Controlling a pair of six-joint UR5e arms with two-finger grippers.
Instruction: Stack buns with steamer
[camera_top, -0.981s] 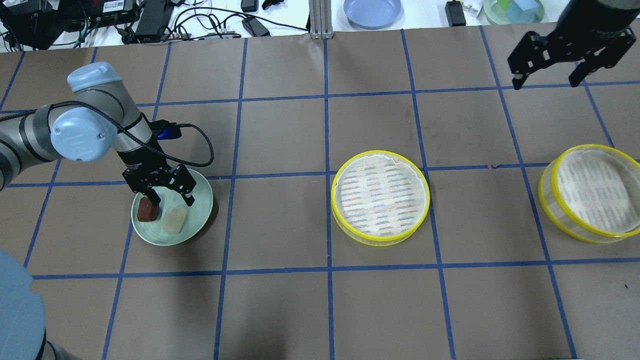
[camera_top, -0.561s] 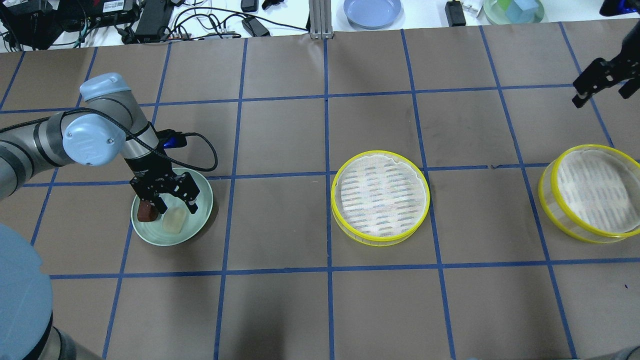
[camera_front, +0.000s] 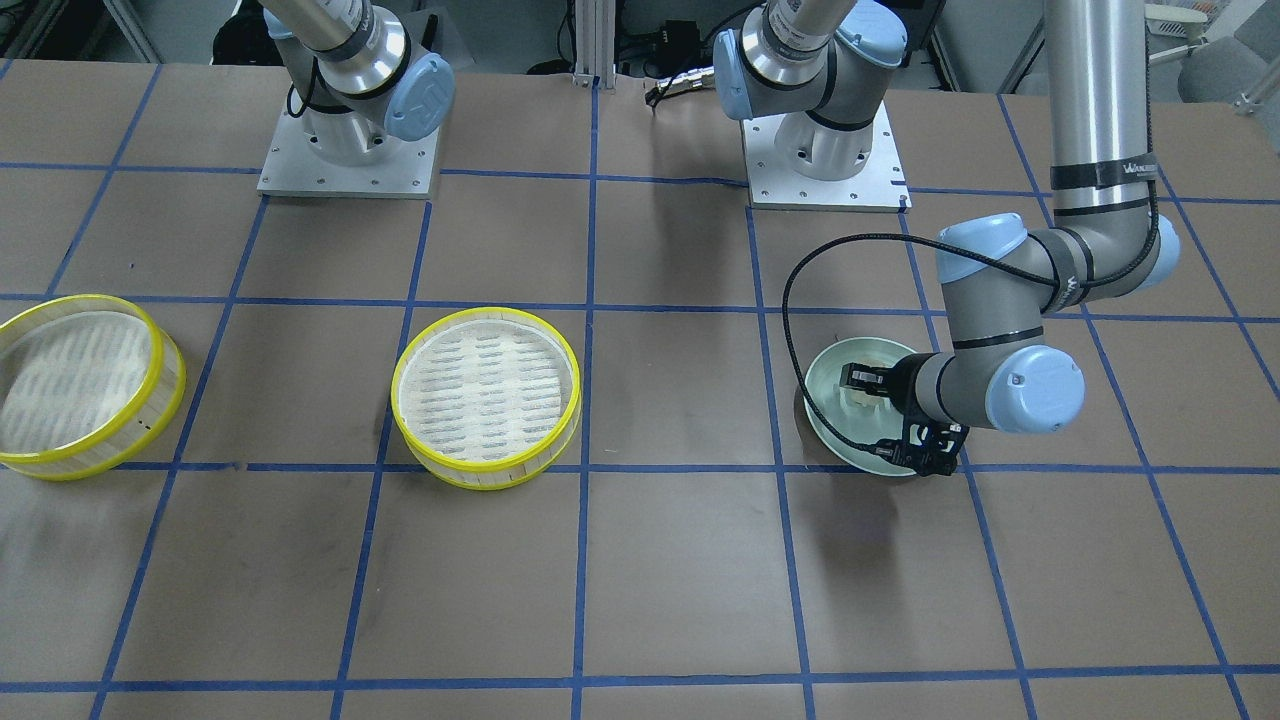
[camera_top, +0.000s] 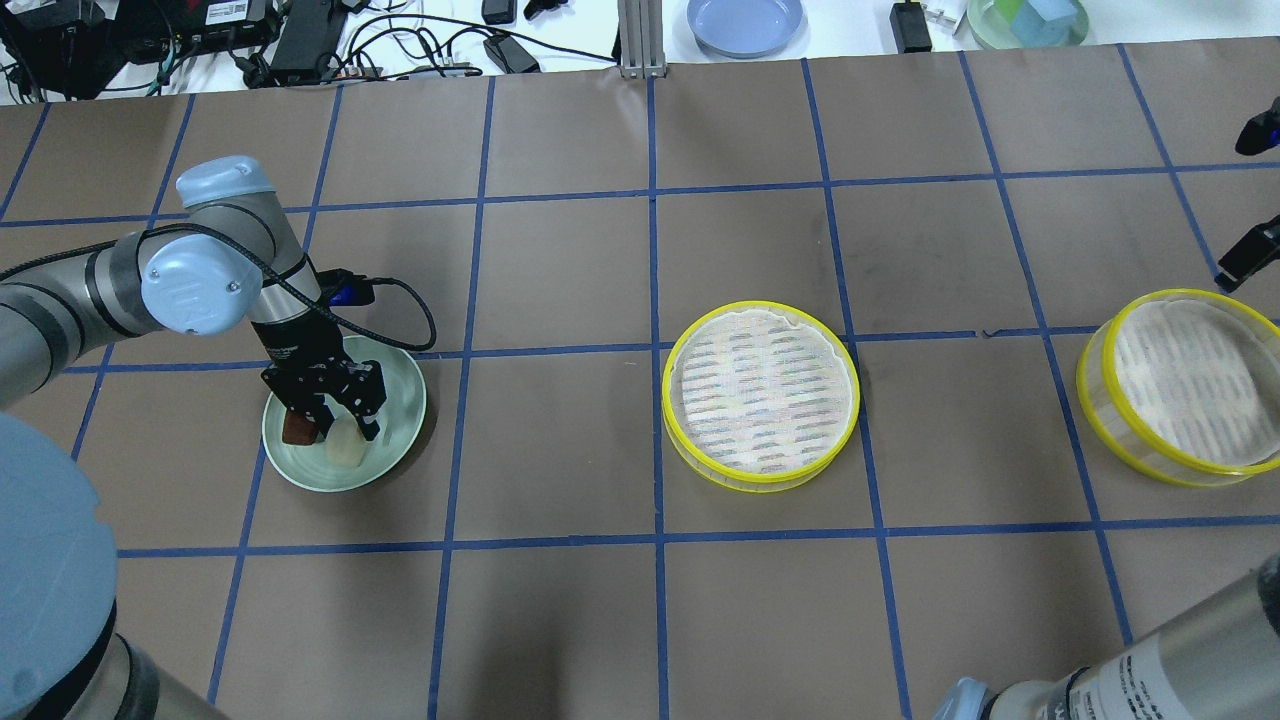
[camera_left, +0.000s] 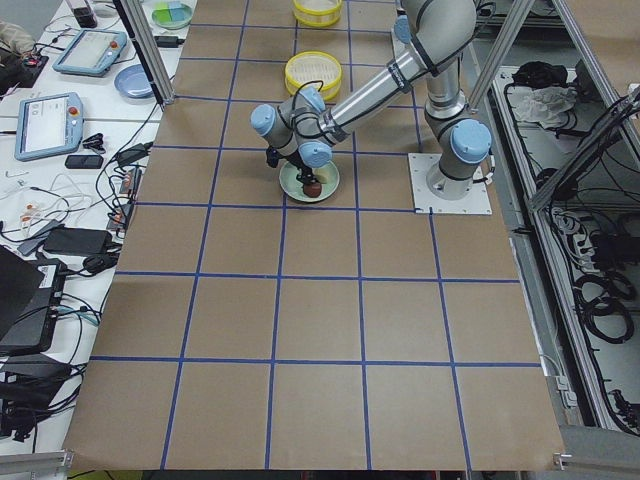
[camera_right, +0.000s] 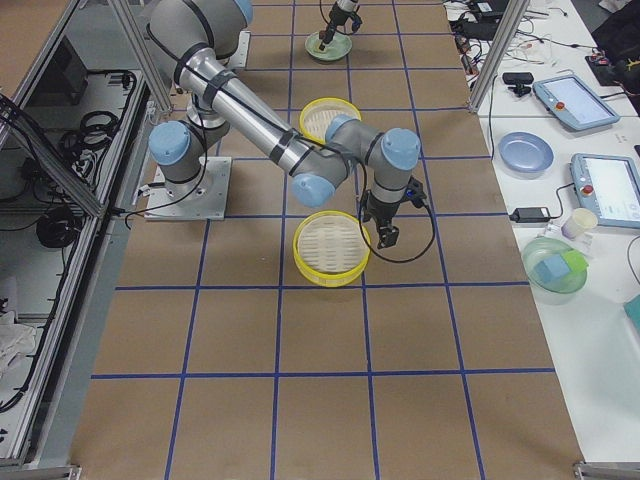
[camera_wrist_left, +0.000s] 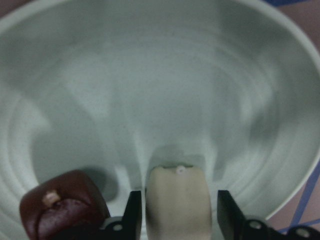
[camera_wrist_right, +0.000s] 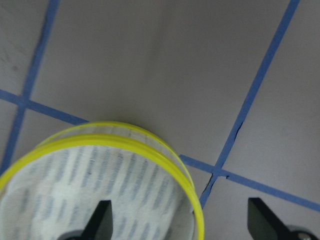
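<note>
The left gripper (camera_wrist_left: 176, 214), jaws parted, straddles the cream bun (camera_wrist_left: 175, 192) on a green plate (camera_wrist_left: 150, 75); the right gripper (camera_wrist_right: 181, 220) gapes wide over one steamer tier (camera_wrist_right: 150, 148).

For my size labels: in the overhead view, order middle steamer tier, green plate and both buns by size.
1. middle steamer tier
2. green plate
3. cream bun and brown bun: alike, both partly hidden.

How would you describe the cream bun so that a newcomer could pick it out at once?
Find the pale green plate on the robot's left side of the table. Two small buns lie in it; the cream bun is the pale one between the open fingers of the left gripper, beside the dark brown bun.
</note>
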